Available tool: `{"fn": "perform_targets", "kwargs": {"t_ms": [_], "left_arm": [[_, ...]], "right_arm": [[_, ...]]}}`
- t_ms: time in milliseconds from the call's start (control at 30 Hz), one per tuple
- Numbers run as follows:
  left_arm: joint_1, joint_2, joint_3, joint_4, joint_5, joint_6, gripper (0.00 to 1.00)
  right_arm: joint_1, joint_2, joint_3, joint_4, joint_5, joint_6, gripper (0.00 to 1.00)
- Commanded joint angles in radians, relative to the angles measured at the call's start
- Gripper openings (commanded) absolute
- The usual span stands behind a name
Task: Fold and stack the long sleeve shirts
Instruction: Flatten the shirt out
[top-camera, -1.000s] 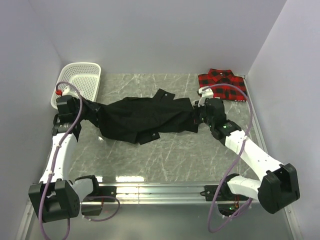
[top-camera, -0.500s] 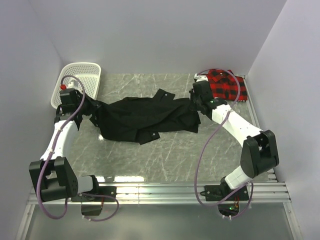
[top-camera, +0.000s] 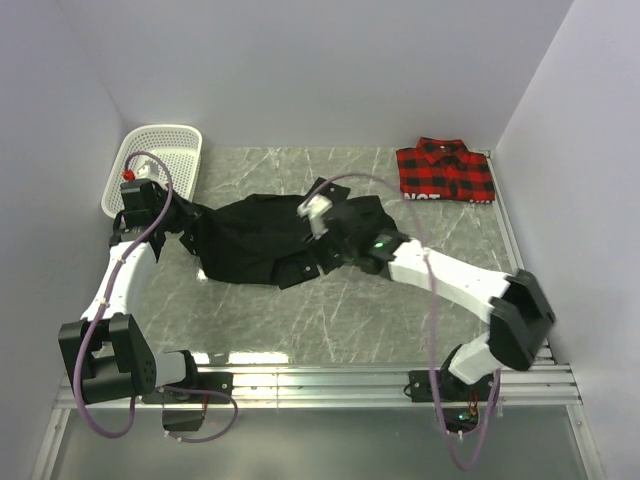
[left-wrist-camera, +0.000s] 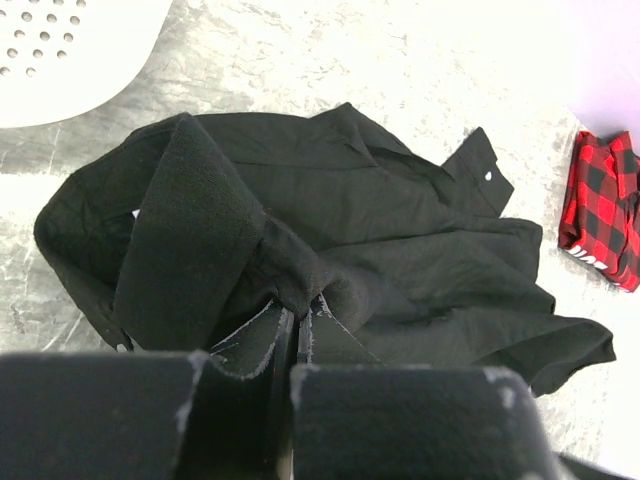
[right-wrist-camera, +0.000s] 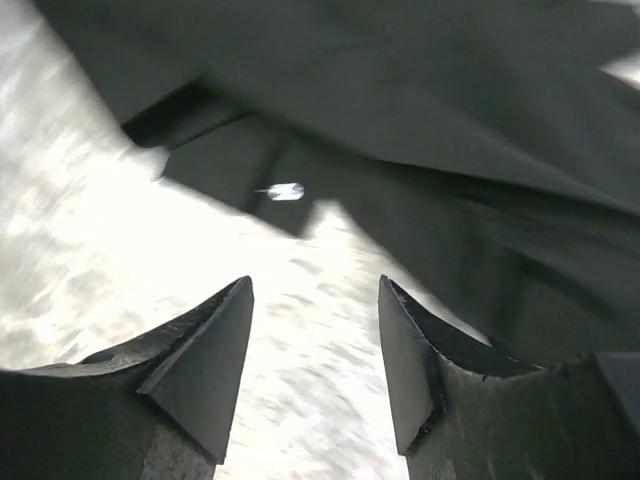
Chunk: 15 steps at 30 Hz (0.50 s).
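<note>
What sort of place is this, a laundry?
Probably a robotics test booth: plain pale walls box in a grey marbled table, two white-and-black robot arms are bolted to its near edge, and on it lie a black button-up shirt and a red-and-black plaid shirt.

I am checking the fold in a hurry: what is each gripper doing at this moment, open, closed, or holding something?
Left gripper: jaws shut on the black shirt.
Right gripper: jaws open, holding nothing.
</note>
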Motion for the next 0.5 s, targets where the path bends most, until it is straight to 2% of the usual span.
{"fn": "perform_targets", "kwargs": {"t_ms": [0, 200, 467], "left_arm": [[0.002, -0.033, -0.001, 0.004, -0.029, 0.03, 0.04], [0.0, -0.031, -0.003, -0.002, -0.049, 0.024, 0.04], [0.002, -0.03, 0.0, -0.01, -0.052, 0.023, 0.04]], "right_arm": [[0.069, 0.166, 0.062, 0.007, -0.058, -0.095, 0.61], [0.145, 0.346, 0.185, -0.004, -0.056, -0.128, 0.71], [0.159, 0.479, 0.243, 0.024, -0.036, -0.129, 0.75]]}}
